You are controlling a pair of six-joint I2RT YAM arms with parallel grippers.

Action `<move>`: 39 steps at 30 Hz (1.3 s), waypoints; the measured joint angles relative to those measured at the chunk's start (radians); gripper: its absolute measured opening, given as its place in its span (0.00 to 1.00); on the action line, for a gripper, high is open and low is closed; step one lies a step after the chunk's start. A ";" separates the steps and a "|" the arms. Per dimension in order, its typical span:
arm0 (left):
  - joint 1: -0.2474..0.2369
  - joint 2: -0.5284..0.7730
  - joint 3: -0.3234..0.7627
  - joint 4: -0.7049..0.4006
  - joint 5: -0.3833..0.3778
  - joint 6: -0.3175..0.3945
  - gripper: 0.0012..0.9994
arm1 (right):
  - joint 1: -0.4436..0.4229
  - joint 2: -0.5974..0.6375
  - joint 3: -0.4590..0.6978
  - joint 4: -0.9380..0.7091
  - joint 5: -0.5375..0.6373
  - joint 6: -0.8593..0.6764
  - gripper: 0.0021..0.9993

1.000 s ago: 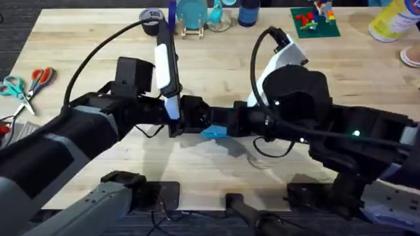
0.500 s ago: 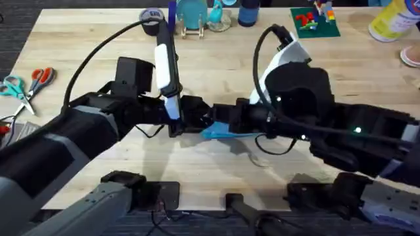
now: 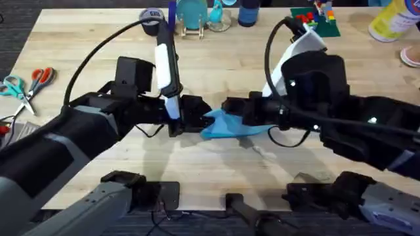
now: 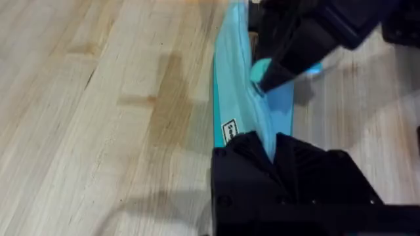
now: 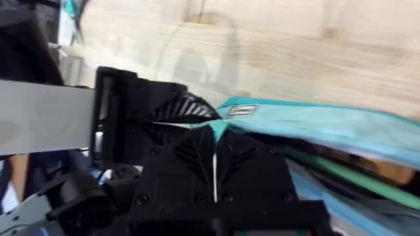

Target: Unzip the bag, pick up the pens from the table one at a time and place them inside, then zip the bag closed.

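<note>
Surface: light wood butcher-block surface point(image 3: 223, 72) with plank seams; dark floor at its left edge.
Left arm: reaches from the lower left toward the middle; its hand point(image 3: 197, 119) meets the left end of the bag.
Left hand state: in the left wrist view its black fingers point(image 4: 244, 157) are closed on the end of the bag, with blue fabric pinched in the thin gap between them.
Right arm: comes in from the lower right, large and dark; its hand point(image 3: 231, 110) sits over the top of the bag.
Right hand state: in the right wrist view the two fingers point(image 5: 197, 154) are pressed together, a thin line between them; they pinch a bit of teal at the pouch's top edge.
Bag: one light-blue fabric pouch point(image 3: 226, 126), at the middle of the surface between the two hands.
Left wrist view adds: a small white label on the pouch's side, and the other arm's black finger over the top seam.
Right wrist view adds: the pouch gapes, and inside lie a green pen point(image 5: 341, 174) and a tan one point(image 5: 387, 172); two pens counted.
Far left: two pairs of scissors point(image 3: 25, 84), one with teal handles and one with orange, well apart from the pouch.
Far edge: a green building-brick plate point(image 3: 315, 21), a yellow bottle point(image 3: 390, 19) and blue objects along the back.
</note>
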 joint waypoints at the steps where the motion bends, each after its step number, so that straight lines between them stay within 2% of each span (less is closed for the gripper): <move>1: 0.000 0.000 0.000 0.000 -0.002 0.000 0.04 | -0.010 -0.003 0.000 -0.013 -0.001 -0.013 0.03; 12: 0.000 0.000 0.000 0.007 -0.009 0.000 0.04 | -0.135 -0.061 0.000 -0.103 -0.018 -0.122 0.03; 23: 0.000 0.000 0.000 0.006 -0.008 0.000 0.04 | -0.353 -0.151 0.000 -0.227 -0.024 -0.249 0.03; 30: 0.000 0.000 0.000 0.003 -0.005 0.000 0.04 | -0.461 -0.162 0.000 -0.278 -0.036 -0.294 0.03; 39: 0.000 0.000 0.000 0.004 0.001 0.000 0.04 | -0.487 -0.162 0.000 -0.342 0.032 -0.308 0.03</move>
